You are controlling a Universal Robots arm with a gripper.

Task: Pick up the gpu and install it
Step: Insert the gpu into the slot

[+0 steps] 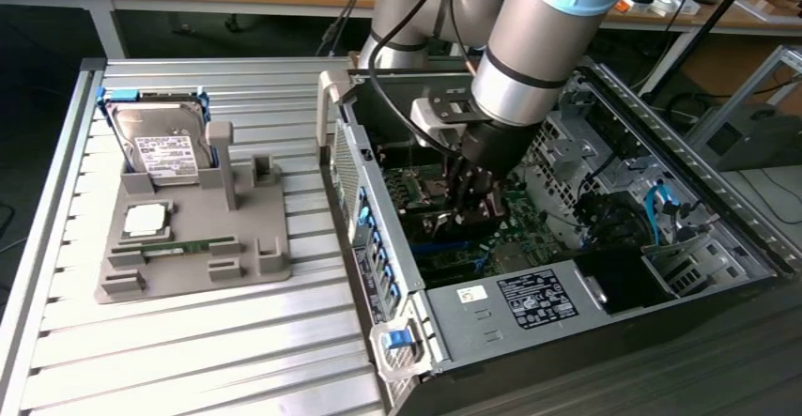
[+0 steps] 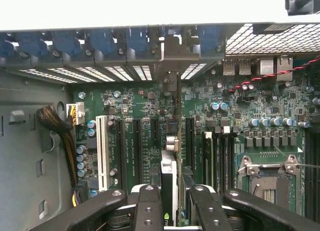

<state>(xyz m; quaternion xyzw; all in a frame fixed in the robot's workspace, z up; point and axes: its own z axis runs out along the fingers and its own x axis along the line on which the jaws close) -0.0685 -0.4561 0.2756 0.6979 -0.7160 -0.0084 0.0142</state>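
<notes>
Surface (image 1: 188, 341): ribbed metal slats, workshop benches and cables behind — grey and well lit.
Holder tray (image 1: 269, 268): grey moulded fixture at the exterior view's left, carrying a silver hard drive (image 1: 161, 144) upright at the back, a processor chip (image 1: 146, 217) lying flat, a green memory stick (image 1: 176, 245) lying in front of it. No card visible on the tray.
Computer case (image 1: 414, 336): open-sided tower lying on the surface to the exterior view's right of the tray, motherboard (image 2: 145, 116) facing up, blue slot latches along the near wall.
Gripper (image 2: 171, 201): reaching down into the case over the expansion slots, wrist roughly vertical.
Fingers (image 2: 149, 206): clamped on the gpu, one on each face, partly closed around the thin card.
Gpu (image 2: 172, 156): held edge-down between the fingers, seen edge-on in the wrist view, its silvery bracket end toward the slotted rear wall of the case; seemingly just above or entering a long black slot (image 2: 189, 141) — actual contact not discernible.
Step in hand: seating the card, judged from its position over the slots.
Doing it well: keep the card upright and parallel to the slot; line the bracket up with its rear opening; press straight down, evenly along the length — no rocking.
Risk: slight tilt or offset likely to land the edge connector on a slot wall or neighbouring capacitors.
</notes>
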